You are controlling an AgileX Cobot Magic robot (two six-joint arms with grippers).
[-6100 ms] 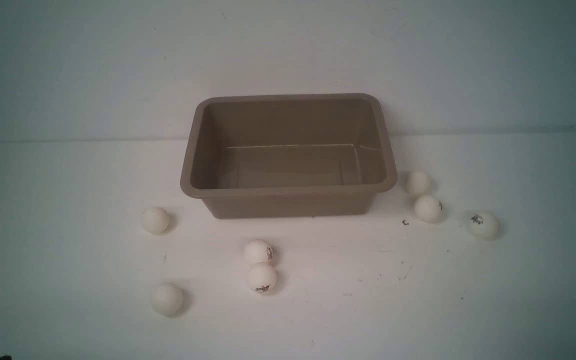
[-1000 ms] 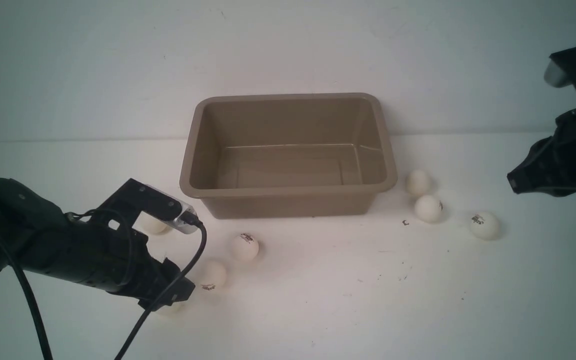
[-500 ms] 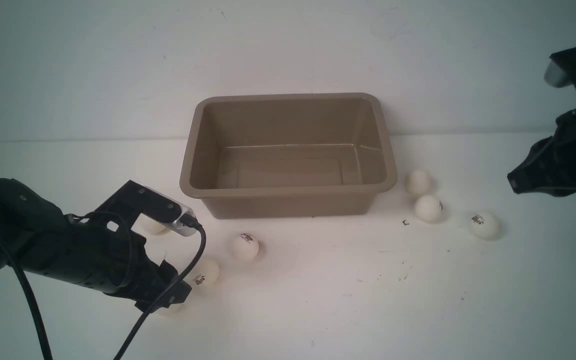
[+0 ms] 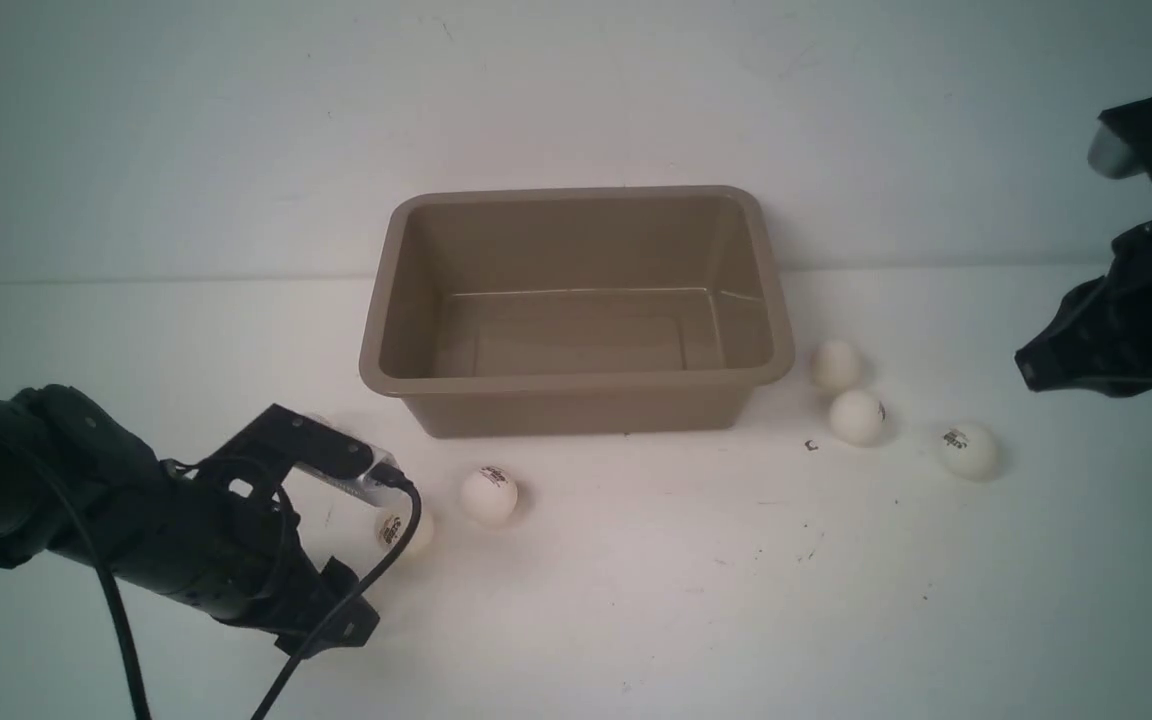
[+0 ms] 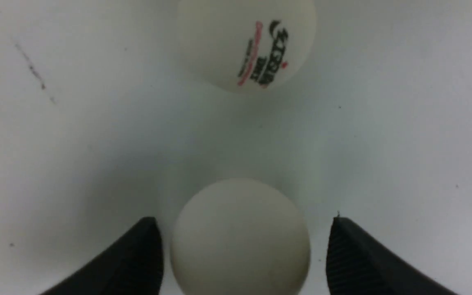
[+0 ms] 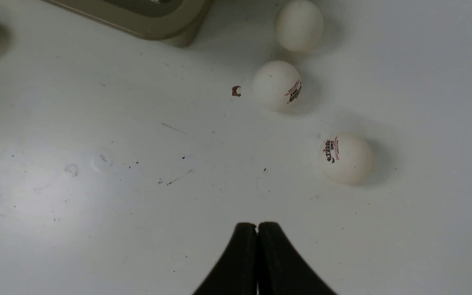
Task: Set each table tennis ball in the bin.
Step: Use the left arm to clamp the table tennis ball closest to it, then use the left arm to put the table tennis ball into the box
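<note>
While the left tool (image 5: 243, 223) stood with its jaws apart on either side of a plain ball (image 5: 240, 241) on the bench (image 4: 696, 600), it clamped nothing, and the bin (image 4: 576, 385) held no balls. The plain ball sat about midway between the jaws. In my judgement an uneven closure could push it aside or squirt it forward, as it looked light, smooth and perfectly round. A printed ball (image 5: 246, 41) lay just beyond it and could be sent rolling by such a slip. The cable (image 4: 406, 520) drooping off the left arm crossed in front of a ball in the front view and might drag it. The right tool (image 6: 257, 229) was pressed together, empty and raised above the bench, with three more balls (image 6: 276, 85) lying near the bin's right end. Every ball seen was matt white, some with a dark and red logo. The bin was tan plastic and rectangular, with rounded corners, a flared rim and sloping walls. The bench was white, flat and lightly scuffed.
</note>
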